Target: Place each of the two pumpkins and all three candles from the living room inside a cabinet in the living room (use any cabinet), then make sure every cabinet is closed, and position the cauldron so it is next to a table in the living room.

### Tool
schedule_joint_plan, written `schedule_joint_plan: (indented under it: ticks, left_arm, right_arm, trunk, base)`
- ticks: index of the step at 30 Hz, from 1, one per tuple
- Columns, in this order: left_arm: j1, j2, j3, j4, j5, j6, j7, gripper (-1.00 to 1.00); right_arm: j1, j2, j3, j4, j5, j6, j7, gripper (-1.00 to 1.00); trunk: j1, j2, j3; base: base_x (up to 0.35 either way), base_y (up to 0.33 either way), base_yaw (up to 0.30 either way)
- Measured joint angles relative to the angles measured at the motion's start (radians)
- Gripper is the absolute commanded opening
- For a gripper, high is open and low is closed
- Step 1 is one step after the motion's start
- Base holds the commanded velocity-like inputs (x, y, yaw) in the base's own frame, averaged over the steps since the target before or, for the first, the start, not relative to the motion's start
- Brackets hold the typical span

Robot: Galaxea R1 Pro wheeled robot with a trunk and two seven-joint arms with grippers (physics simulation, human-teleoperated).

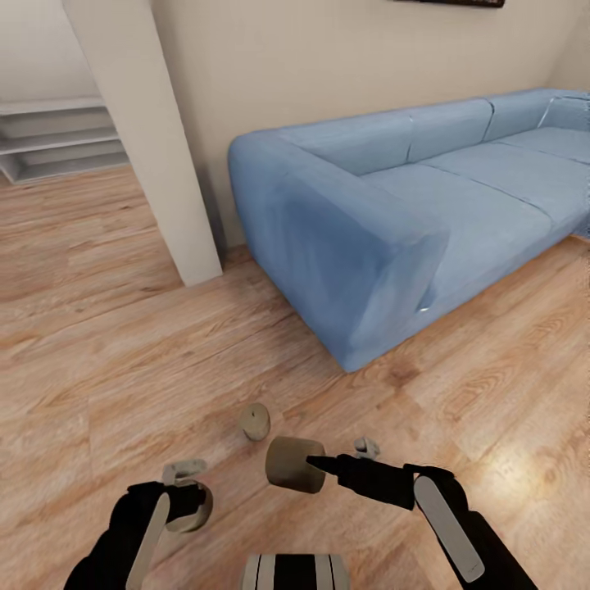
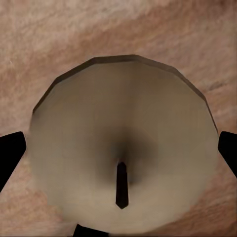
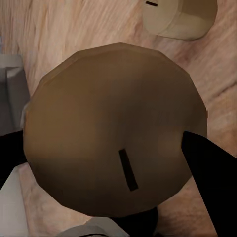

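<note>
The right gripper (image 1: 315,464) pinches 1 fat candle (image 1: 293,465) by its sides; the left gripper (image 1: 195,500) hugs another (image 2: 123,148) — light, hard, smooth. A third (image 1: 255,421) sits nearer the sofa (image 1: 393,229).

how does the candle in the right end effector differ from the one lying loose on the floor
The brownish round candle is clamped in the right end effector, off the wooden floor; the paler beige candle rests on it, untouched. The held one looks darker. Both are short cylinders with a dark wick.

Warm light is glancing off the wooden plank floor (image 1: 98,344); a blue sofa (image 1: 410,205) is sitting against the cream wall (image 1: 311,57), a white pillar (image 1: 147,139) standing beside it, pale shelves (image 1: 57,139) showing beyond.
</note>
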Motion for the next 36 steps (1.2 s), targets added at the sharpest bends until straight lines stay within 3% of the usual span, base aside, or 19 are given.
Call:
schedule_joint_plan:
  ticks: [19, 24, 36]
  left_arm:
    - [0.000, 0.000, 0.007, -0.009, 0.003, 0.027, 0.000, -1.00]
    - [0.000, 0.000, 0.007, -0.009, 0.003, 0.027, 0.000, -1.00]
    - [0.000, 0.000, 0.007, -0.009, 0.002, 0.028, 0.000, -1.00]
  right_arm:
    - [0.000, 0.000, -0.008, 0.000, -0.009, -0.001, -0.006, -1.00]
    - [0.000, 0.000, -0.017, 0.000, -0.026, -0.002, -0.005, -1.00]
    - [0.000, -0.001, -0.018, -0.001, -0.022, -0.014, -0.008, -1.00]
  trunk:
    - [-0.009, 0.004, 0.073]
    - [-0.011, 0.006, 0.093]
    - [-0.016, 0.008, 0.139]
  base:
    - [-0.072, 0.001, 0.000]
    - [-0.251, 0.038, 0.000]
    - [-0.290, 0.068, 0.000]
